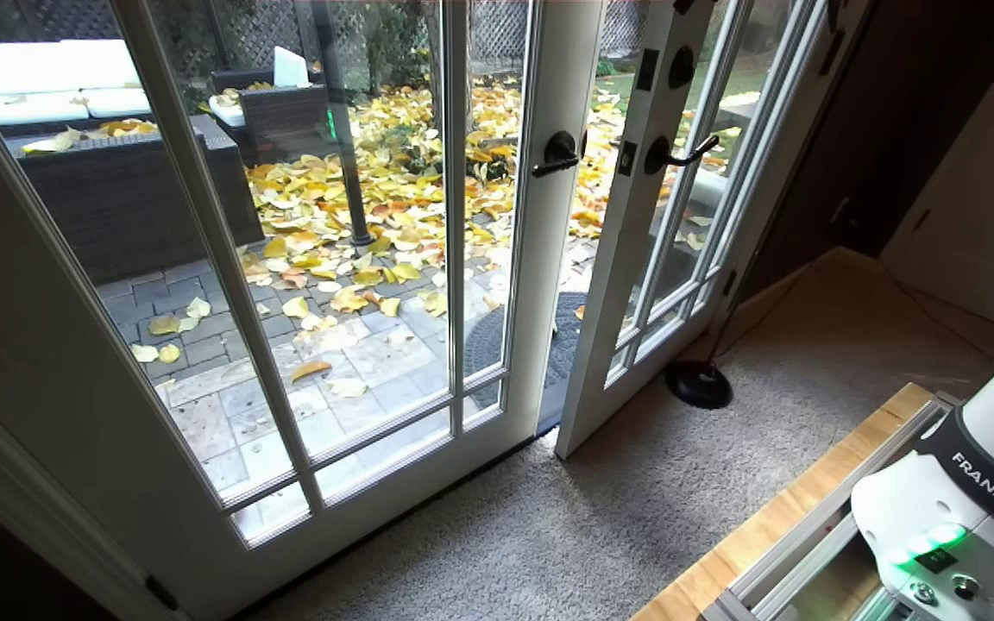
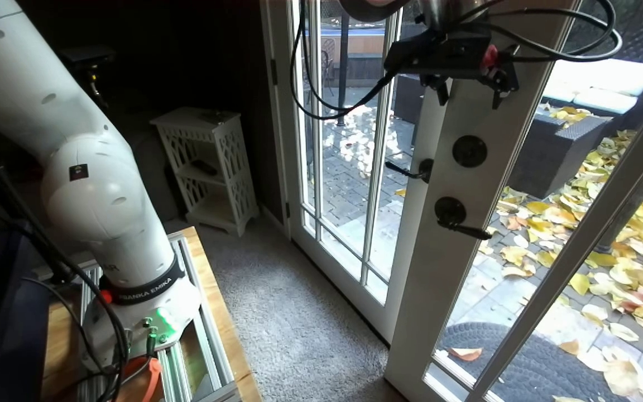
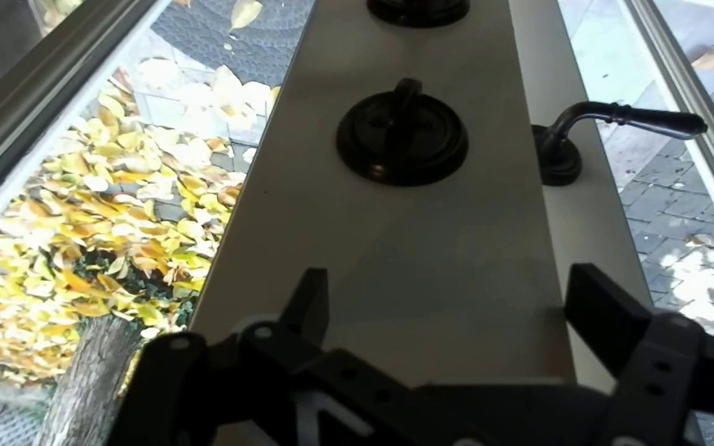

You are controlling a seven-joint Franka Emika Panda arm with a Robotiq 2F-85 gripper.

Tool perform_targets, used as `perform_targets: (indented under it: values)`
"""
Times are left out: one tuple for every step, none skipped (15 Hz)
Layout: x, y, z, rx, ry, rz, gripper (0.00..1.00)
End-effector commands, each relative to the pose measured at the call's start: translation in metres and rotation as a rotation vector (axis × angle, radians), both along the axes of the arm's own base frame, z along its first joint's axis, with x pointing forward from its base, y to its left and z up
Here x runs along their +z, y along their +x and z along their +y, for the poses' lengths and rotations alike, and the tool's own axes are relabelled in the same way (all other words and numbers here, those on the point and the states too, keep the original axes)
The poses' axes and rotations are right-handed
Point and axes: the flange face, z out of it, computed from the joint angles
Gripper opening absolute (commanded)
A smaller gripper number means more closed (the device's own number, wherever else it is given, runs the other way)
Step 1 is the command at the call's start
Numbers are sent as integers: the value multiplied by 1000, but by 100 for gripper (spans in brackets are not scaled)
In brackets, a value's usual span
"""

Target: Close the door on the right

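The door (image 2: 438, 279) is seen ajar, swung inward over the carpet (image 1: 497, 535). Its latch edge (image 1: 611, 233) is exposed in an exterior view, with a black stand (image 1: 700, 385) nearby; a white shelf (image 2: 215, 173) is caught only in an exterior view. The thumb-turn (image 3: 405, 102) is clear only in the wrist view. Long axis upright; latch edge pointed indoors, lever (image 2: 461, 226) hingeward. Claw (image 2: 469, 100) spread wide before the door, above the deadbolt (image 2: 469, 151), nothing gripped; whether the door is touched cannot be told.

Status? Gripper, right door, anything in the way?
Gripper open, nothing held. Right door ajar, angled inward. Black round base close by, indoor side, likely outside closing path.
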Motion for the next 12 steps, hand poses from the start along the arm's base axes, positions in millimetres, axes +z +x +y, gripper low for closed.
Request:
perform_targets:
  values:
    - [12,23,-4,-30,23,-66,100]
    - [12,26,-4,-38,33,-76,100]
    - [12,28,-4,-48,45,-89,100]
    - [12,32,-4,-63,64,-103,100]
    - [13,35,-5,-91,90,-124,100]
    - [13,39,-6,-114,103,-147,100]
    - [12,42,-5,-133,126,-160,100]
    - [12,47,-4,-147,142,-178,100]
    - [12,51,-3,-159,155,-194,100]
    - [12,57,-1,-168,168,-212,100]
    - [11,61,1,-174,184,-226,100]
    - [9,68,3,-186,206,-232,100]
